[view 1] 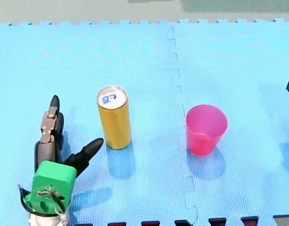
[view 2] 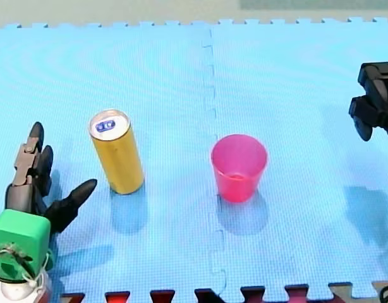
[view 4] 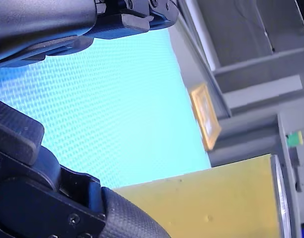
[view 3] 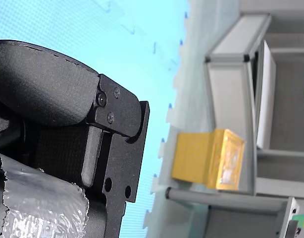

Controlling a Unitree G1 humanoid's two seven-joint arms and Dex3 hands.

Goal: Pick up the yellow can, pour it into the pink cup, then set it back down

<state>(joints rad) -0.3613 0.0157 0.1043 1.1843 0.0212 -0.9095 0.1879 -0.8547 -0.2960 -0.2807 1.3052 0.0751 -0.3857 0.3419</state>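
The yellow can [view 1: 115, 118] stands upright on the blue foam mat [view 1: 149, 56], left of centre, its silver top facing up. To its right, a hand's width away, the pink cup [view 1: 205, 129] stands upright with its mouth open. My left hand [view 1: 76, 125] is at the near left, just left of the can and not touching it, with the thumb pointing toward the can's base. The second wrist view has the can's yellow side [view 4: 206, 203] close beside black fingers [view 4: 38, 198]. My right hand [view 2: 374, 101] hovers at the far right edge, well away from the cup.
A seam [view 1: 175, 70] between mat tiles runs front to back between can and cup. Beyond the mat's edge, the first wrist view has a grey metal frame [view 3: 231, 89] and a yellow box [view 3: 209, 158].
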